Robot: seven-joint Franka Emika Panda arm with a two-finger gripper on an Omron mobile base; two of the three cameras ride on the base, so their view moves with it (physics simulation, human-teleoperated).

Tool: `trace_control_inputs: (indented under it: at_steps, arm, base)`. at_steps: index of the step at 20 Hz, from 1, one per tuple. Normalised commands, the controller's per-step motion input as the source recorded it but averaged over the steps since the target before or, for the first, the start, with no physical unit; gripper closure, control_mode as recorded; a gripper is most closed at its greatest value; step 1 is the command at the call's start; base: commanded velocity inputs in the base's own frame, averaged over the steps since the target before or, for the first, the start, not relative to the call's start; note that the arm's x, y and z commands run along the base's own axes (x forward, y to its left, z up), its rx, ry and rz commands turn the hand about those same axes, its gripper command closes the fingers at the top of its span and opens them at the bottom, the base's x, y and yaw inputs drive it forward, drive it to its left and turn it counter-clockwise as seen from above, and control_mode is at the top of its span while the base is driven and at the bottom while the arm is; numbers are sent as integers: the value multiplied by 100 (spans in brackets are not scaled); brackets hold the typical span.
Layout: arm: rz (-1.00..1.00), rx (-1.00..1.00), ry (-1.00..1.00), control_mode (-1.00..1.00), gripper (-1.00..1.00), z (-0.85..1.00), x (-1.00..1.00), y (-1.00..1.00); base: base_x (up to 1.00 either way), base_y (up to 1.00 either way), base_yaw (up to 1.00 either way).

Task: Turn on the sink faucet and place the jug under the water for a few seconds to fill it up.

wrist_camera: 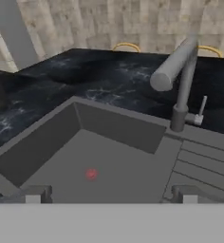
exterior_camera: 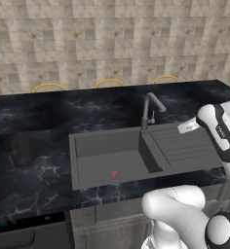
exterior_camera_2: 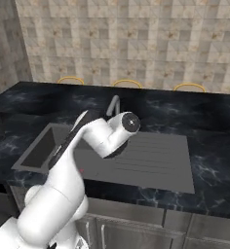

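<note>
Faucet (wrist_camera: 182,90) stands at the back rim of the sink (exterior_camera: 102,168), where basin meets drainboard, its spout angled down over the basin. A small lever (wrist_camera: 202,108) projects from its base at 3 o'clock in the hand view. No stream is seen under the spout, so I judge the tap not yet on.

Gripper (wrist_camera: 109,193) is released: both finger tips stand wide apart at the bottom of the hand view, nothing between them. It looks down into the basin, with the red drain mark (wrist_camera: 90,174) just ahead and the faucet at 1 o'clock.

Jug (exterior_camera: 20,150) stands upright on the dark counter (exterior_camera: 48,116), well apart from the sink, at 9 o'clock from the basin in the left base view. It is apart from the arm and untouched.

Handling, as a judgement: the jug looks rigid, smooth-walled and probably light while empty, markedly heavier once filled. Rounded edges and a plain surface suggest some risk of slip. Best hold is across the cylinder wall at mid-height, jaws squarely opposed, vessel kept upright. No handle can be made out. The lever looks thin and stiff, so a push rather than a grasp should serve.
</note>
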Motion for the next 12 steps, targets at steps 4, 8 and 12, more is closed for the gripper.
trace_control_inputs:
  at_steps: [4,8,12]
  arm:
    - [49,15,-45,-100,-100,-14,81,-48]
    - [34,11,-22,-100,-100,-6,87,-28]
    - [13,6,-7,-100,-100,-7,84,-3]
  base:
    - [0,0,0]
    - [0,0,0]
    - [0,0,0]
